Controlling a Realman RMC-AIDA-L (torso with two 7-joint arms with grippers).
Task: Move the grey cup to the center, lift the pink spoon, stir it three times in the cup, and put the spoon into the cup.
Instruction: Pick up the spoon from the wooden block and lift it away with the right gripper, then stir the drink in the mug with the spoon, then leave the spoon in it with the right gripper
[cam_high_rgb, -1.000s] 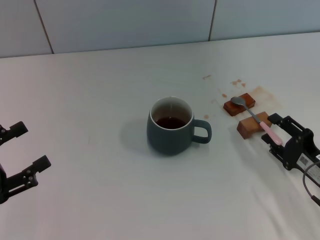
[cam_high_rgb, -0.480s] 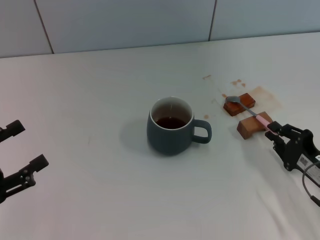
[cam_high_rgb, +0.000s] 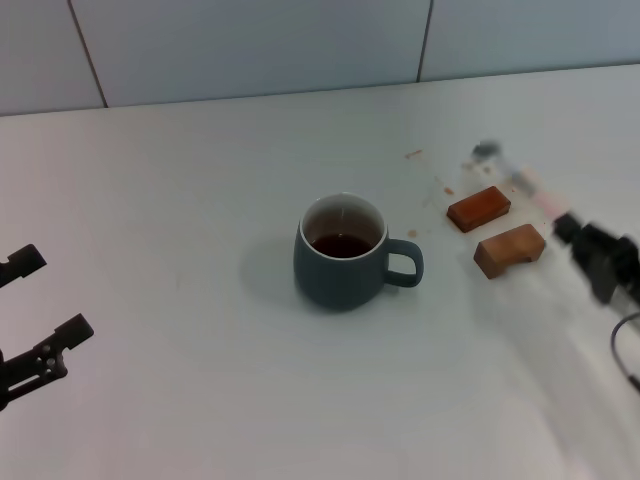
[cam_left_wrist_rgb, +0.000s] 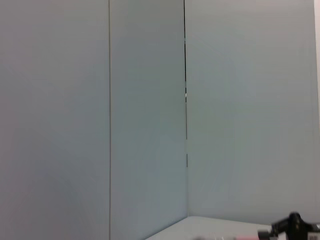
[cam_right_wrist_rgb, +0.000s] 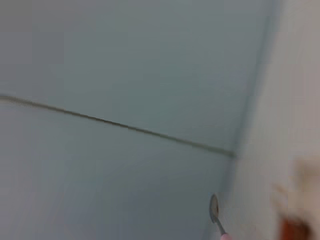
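Now your left gripper (cam_high_rgb: 30, 320) idles near you, jaws spread. Mid-table, the grey cup (cam_high_rgb: 343, 251) hasn't moved. Farther right, your right gripper (cam_high_rgb: 590, 245) has lifted the pink spoon (cam_high_rgb: 520, 180) off the wooden blocks (cam_high_rgb: 495, 228), jaws pinching its handle.

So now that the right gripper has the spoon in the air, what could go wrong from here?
The right gripper holds the slim pink-handled metal spoon only by its handle end, so it may slip or swing. The rounded dark grey ceramic mug holds dark liquid; a rough entry could splash it or knock its rim. The left gripper is idle, far left.
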